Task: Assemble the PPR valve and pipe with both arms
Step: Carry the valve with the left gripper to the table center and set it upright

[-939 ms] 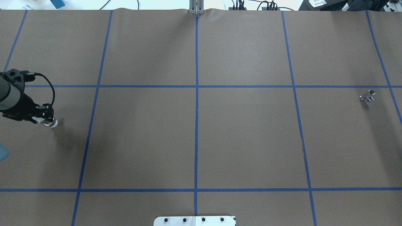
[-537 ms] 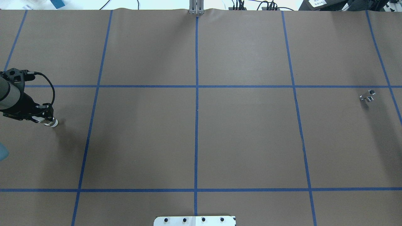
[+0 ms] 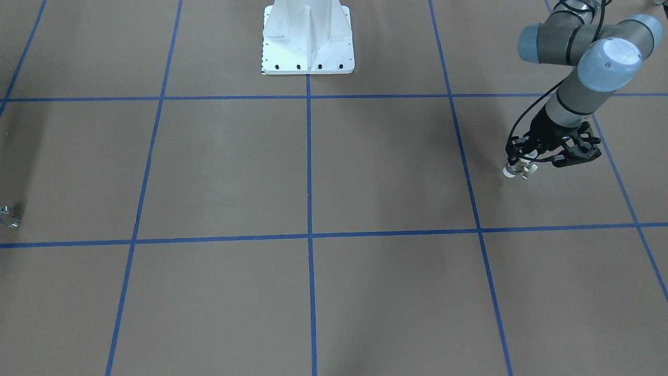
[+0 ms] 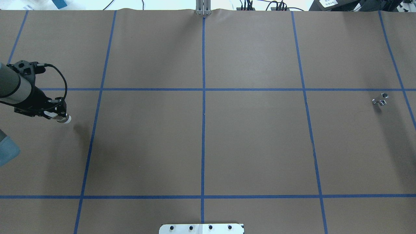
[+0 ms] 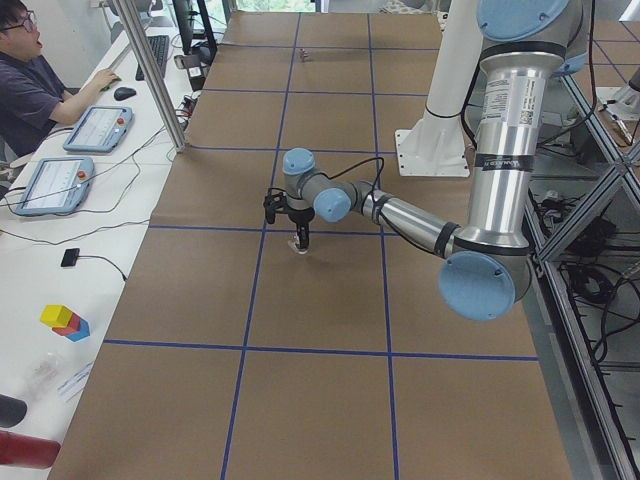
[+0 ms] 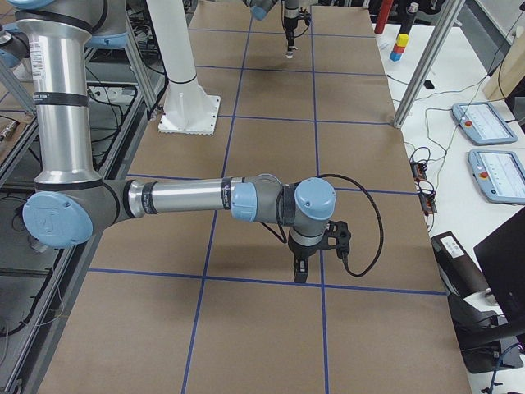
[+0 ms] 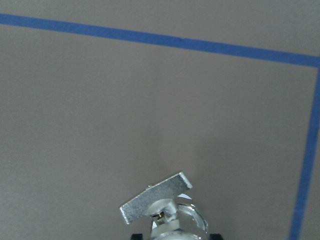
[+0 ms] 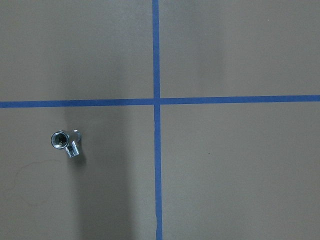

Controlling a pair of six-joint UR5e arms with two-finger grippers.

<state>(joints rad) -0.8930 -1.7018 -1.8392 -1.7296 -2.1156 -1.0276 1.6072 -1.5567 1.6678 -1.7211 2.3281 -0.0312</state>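
Note:
My left gripper (image 4: 60, 116) is shut on the PPR valve (image 4: 66, 120) at the table's left side and holds it just above the brown paper. The valve also shows in the front view (image 3: 518, 169). Its flat lever tab (image 7: 156, 204) shows near the bottom middle of the left wrist view. The pipe (image 4: 380, 100), a small shiny metal stub with a dark bore, lies on the table at the far right, also in the front view (image 3: 8, 216) and the right wrist view (image 8: 66, 141). My right gripper (image 6: 300, 269) hangs over that area; I cannot tell whether it is open or shut.
Blue tape lines (image 4: 203, 113) divide the brown table cover into squares. The white bolted pedestal (image 3: 308, 42) stands at the robot's side. An operator (image 5: 25, 90) sits with tablets beyond the far table edge, by an aluminium post (image 5: 150, 70).
My left gripper has lifted the valve off the table and carried it a little to the right and farther from the robot. The pipe has not moved.

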